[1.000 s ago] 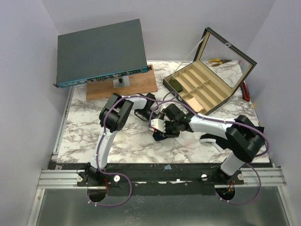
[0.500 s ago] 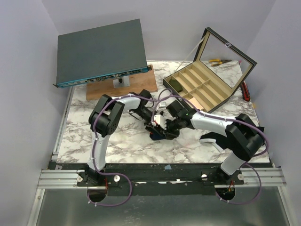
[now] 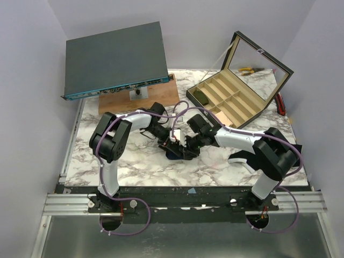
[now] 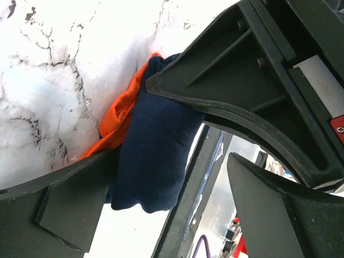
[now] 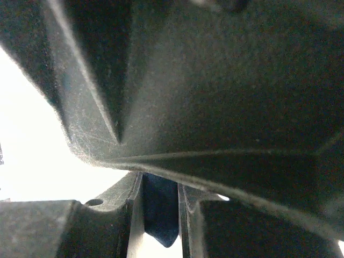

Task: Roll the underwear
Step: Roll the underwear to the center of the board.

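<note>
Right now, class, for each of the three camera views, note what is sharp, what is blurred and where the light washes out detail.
Top external view: evenly lit, sharp across the white marble table. Left wrist view: the navy-blue underwear with orange trim is sharp, the table's veining partly bleached. Right wrist view: the left gripper's black finger crowds the lens, dim; background burnt white.

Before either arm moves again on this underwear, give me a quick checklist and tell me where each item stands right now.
1. The left gripper stands wide open around the underwear: ok.
2. The right gripper is shut on navy fabric: ok.
3. The orange trim is tucked in: not ok, it sticks out along one side.
4. The underwear is rolled tight along its whole length: cannot tell, the grippers hide most of it.
5. The underwear rests on the table: cannot tell.
</note>
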